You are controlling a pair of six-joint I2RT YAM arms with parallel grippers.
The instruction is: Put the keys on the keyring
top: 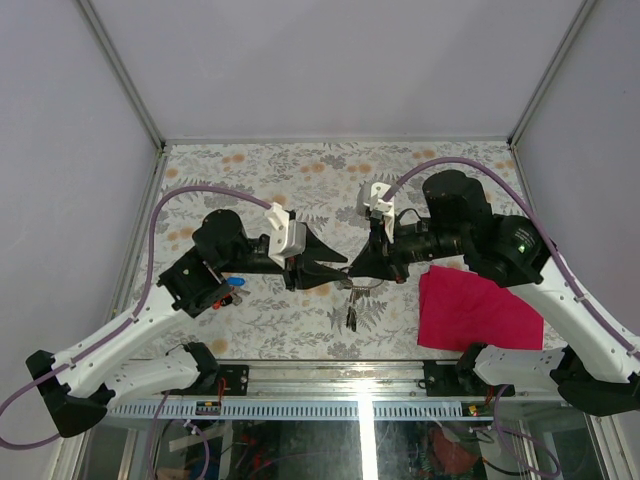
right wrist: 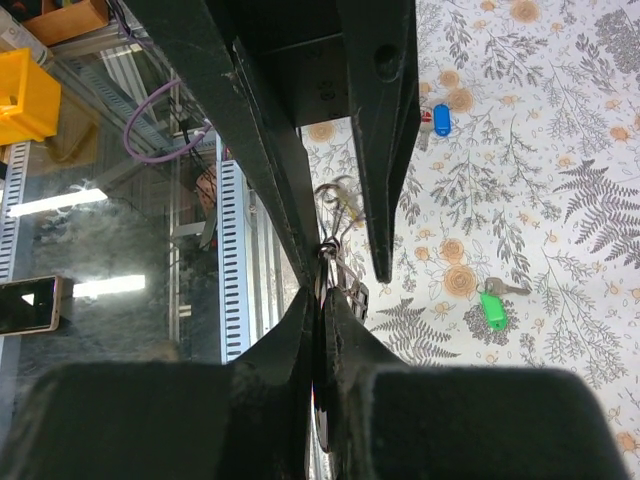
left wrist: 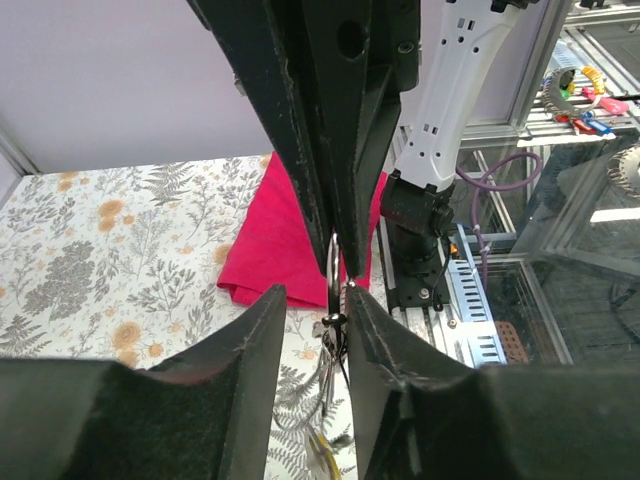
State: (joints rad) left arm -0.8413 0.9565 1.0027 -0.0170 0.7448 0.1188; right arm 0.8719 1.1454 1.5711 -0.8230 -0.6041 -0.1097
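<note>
The keyring [top: 352, 292], a thin wire ring with small dark tags [top: 352, 318] hanging below it, is held above the table. My right gripper [top: 354, 276] is shut on it; in the right wrist view the keyring [right wrist: 324, 262] sticks out past the closed right gripper [right wrist: 318, 296]. My left gripper [left wrist: 313, 292] faces it, jaws apart, with the keyring [left wrist: 334, 290] in the gap, close to the right-hand finger [left wrist: 385, 340]. A blue key [right wrist: 441, 120] and a green key [right wrist: 490, 308] lie on the floral table. The blue key [top: 237, 282] rests beside the left arm.
A red cloth [top: 475, 308] lies at the right front of the table, below the right arm. The table's metal front rail [top: 340, 375] runs just behind the arm bases. White walls close in the sides and back.
</note>
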